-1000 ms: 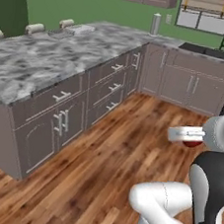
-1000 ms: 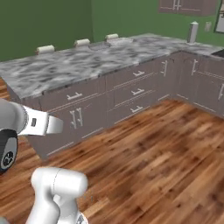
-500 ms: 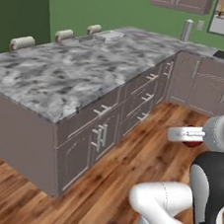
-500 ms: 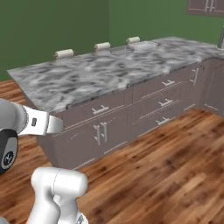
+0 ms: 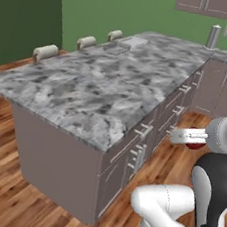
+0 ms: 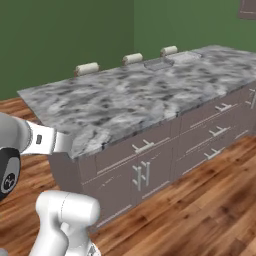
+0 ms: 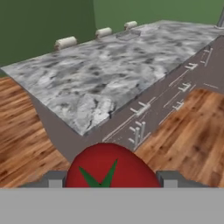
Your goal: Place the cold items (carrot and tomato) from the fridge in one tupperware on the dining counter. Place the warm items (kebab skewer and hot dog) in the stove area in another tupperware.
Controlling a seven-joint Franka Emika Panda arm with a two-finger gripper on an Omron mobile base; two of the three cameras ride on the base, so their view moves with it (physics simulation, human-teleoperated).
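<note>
Fingers [image 7: 108,180] clamped on the tomato [image 7: 111,168], carried high over the floor; counter [image 5: 103,89] now nearer and larger than a second ago, at 12 o'clock in the hand view; tupperware [image 5: 130,41] at its far end, so base apparently closing for the drop-off.

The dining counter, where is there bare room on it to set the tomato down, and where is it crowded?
The dining counter is bare marble from its near corner across the whole middle. The crowded part is the far end, where two clear tupperware containers sit beside the stools. The hand holds the tomato out over the floor.
</note>
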